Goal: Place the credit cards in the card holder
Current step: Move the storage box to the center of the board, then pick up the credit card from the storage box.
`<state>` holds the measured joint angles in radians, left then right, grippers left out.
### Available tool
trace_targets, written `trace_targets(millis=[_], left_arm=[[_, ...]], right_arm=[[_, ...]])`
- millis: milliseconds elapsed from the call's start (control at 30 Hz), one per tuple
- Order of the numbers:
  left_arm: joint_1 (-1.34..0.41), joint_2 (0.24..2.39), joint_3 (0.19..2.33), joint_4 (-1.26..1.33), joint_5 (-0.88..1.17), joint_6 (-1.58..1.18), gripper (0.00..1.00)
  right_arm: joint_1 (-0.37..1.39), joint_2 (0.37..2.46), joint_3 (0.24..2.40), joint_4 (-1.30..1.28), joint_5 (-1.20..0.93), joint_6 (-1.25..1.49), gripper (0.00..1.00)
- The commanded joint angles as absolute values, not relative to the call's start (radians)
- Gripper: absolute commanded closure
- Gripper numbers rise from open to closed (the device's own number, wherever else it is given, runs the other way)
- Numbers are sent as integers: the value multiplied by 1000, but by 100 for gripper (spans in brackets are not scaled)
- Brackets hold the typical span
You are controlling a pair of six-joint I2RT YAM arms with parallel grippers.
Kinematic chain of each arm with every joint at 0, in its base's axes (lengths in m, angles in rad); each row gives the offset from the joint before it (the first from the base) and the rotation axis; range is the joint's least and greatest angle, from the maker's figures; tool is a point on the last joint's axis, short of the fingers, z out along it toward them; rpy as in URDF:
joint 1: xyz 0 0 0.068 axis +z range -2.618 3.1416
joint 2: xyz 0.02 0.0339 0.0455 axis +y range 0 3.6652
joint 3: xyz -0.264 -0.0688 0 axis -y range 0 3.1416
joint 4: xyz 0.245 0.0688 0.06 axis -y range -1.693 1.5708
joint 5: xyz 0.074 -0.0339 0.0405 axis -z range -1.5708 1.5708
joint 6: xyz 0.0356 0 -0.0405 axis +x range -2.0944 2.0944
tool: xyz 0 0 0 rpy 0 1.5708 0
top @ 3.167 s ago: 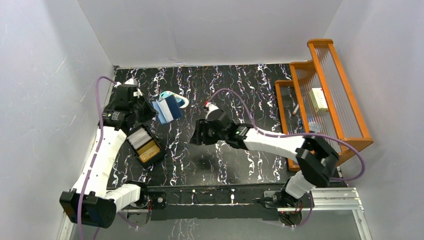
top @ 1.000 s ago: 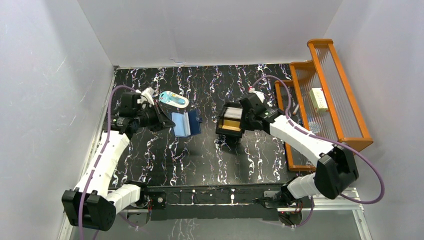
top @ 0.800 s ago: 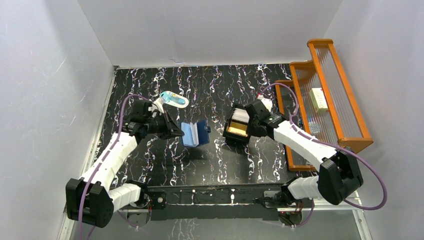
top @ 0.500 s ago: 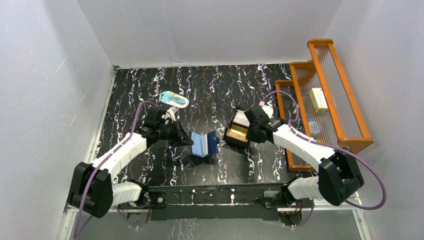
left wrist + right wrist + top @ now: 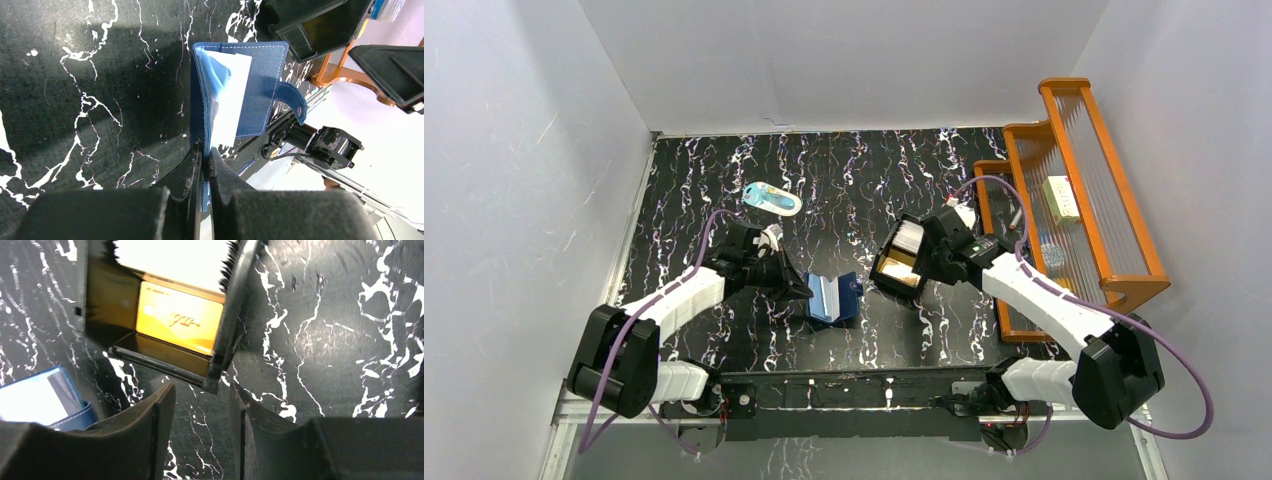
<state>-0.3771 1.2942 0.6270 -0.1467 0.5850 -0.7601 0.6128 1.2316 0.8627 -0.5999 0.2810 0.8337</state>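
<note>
**Top view:** bright, even light from above; soft shadows lie on the marbled table [image 5: 724, 180] beneath my arms.

**Left wrist view:** the card holder [image 5: 265, 85] ahead of my left claw [image 5: 205, 149] is sharp, while the claw itself is soft. The background to its right washes out white.

**Right wrist view:** dimmer. The white cards [image 5: 170, 257] far ahead of my right claw [image 5: 201, 390] glare to blank and the golden card [image 5: 180, 317] glows. The dark claw is out of focus.

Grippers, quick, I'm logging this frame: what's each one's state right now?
Left gripper: closed, holding the card holder by its edge.
Right gripper: open, holding nothing; tray corner just past its fingertips.
</note>
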Motion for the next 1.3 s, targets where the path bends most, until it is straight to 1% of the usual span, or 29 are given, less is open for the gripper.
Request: trace_targets(millis=[0, 133, 267, 367, 500, 633, 733, 933, 1067, 1167, 1267], left_arm=[[-382, 1288, 621, -121, 632, -741, 100], [-383, 1281, 616, -124, 643, -732, 100], [-382, 1256, 614, -127, 647, -736, 100], [-382, 1240, 614, -137, 647, -731, 100], [-382, 1224, 611, -147, 652, -726, 100], [-382, 1200, 603, -147, 650, -726, 100], [-382, 1189, 600, -148, 648, -726, 100], [-382, 1184, 612, -147, 655, -727, 100], [-383, 1180, 613, -151, 653, -723, 100], [-382, 1187, 614, -153, 659, -721, 100], [-382, 1187, 617, -154, 656, -722, 100]], right_arm=[[611, 1187, 946, -559, 240, 628, 46], [612, 1257, 1008, -484, 199, 350, 44], [612, 1352, 1069, -474, 140, 57, 43], [610, 1381, 1068, -445, 151, -130, 41], [612, 1400, 1020, -336, 110, -309, 37], [609, 1454, 1019, -307, 142, -408, 36], [610, 1489, 1015, -290, 152, -472, 31], [610, 1528, 959, -216, 171, -563, 30], [612, 1549, 923, -168, 199, -592, 26], [611, 1556, 900, -139, 245, -610, 26], [612, 1561, 899, -123, 279, -618, 28]])
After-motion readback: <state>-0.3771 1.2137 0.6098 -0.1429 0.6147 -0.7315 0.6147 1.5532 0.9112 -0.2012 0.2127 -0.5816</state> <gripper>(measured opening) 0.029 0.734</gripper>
